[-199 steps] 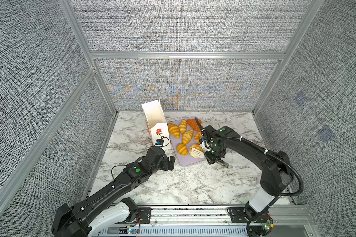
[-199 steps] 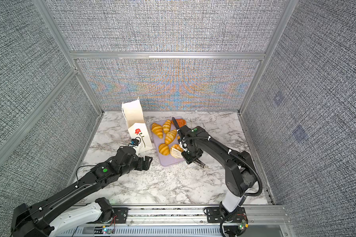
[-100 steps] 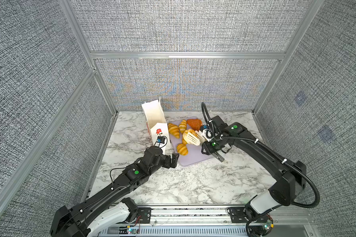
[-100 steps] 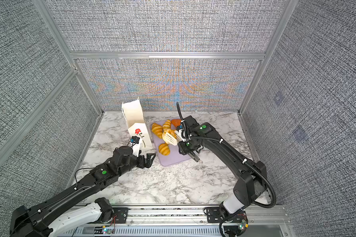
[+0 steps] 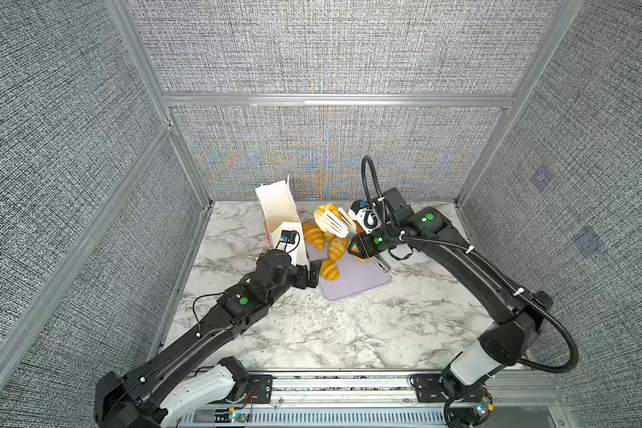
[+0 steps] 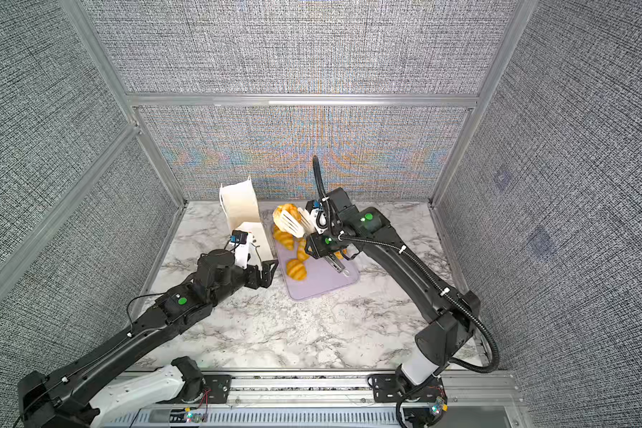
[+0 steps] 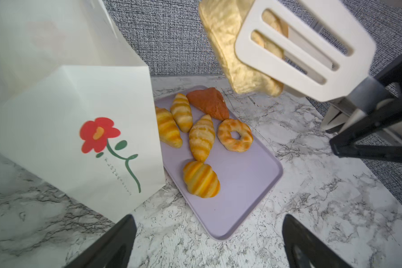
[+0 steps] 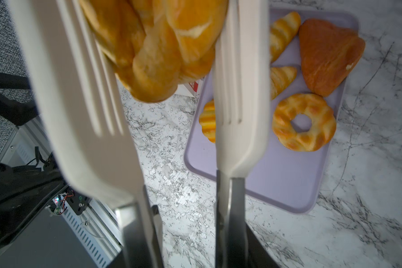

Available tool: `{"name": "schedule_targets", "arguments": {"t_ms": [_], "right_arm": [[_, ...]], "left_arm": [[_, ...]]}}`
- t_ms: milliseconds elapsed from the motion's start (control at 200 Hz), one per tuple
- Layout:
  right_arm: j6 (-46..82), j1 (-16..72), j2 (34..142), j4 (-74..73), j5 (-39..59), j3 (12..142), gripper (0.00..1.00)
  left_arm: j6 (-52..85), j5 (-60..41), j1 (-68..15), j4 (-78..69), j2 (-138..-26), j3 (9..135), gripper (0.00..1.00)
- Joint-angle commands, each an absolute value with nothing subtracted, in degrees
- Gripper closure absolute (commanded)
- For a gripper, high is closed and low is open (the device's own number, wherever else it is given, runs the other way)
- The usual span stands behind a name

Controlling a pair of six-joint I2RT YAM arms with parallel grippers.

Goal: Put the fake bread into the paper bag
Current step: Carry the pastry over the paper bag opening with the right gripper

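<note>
Right wrist view: the right gripper [image 8: 186, 232] is clamped on white tongs [image 8: 86, 116], whose slotted blades pinch a golden knotted bun [image 8: 158, 46]. In both top views the bun hangs just above centre, right of the paper bag [image 5: 277, 207] and above the lilac tray [image 5: 360, 281], where more fake bread [image 7: 201, 182] lies. The left gripper [image 7: 208, 222] gapes wide and empty beside the bag's base.

Robot lab cell, fabric walls [image 5: 330, 44], aluminium frame [image 5: 334, 100]
</note>
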State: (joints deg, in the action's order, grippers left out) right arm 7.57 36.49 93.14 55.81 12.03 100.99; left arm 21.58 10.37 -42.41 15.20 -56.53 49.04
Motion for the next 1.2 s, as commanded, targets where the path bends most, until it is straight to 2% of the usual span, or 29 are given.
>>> {"name": "schedule_targets", "arguments": {"t_ms": [0, 110, 235, 510, 1196], "right_arm": [[8.4, 37.4, 94.1, 52.6, 12.8, 104.4, 0.53], [8.3, 38.6, 95.9, 52.9, 12.6, 108.4, 0.53], [8.5, 40.5, 98.3, 52.5, 13.3, 112.5, 0.53], [9.9, 43.7, 104.7, 50.6, 14.7, 119.7, 0.52], [10.2, 46.2, 118.4, 53.5, 5.7, 133.2, 0.50]], "left_arm": [[20.5, 12.1, -41.2, 17.6, -56.1, 50.2, 0.01], [20.8, 10.2, -38.2, 20.2, -55.9, 52.5, 0.01], [22.3, 14.6, -37.4, 20.3, -53.1, 52.4, 0.01], [22.5, 17.4, -33.8, 26.4, -49.0, 52.2, 0.01], [23.6, 18.2, -31.0, 30.5, -45.8, 49.9, 0.01]]}}
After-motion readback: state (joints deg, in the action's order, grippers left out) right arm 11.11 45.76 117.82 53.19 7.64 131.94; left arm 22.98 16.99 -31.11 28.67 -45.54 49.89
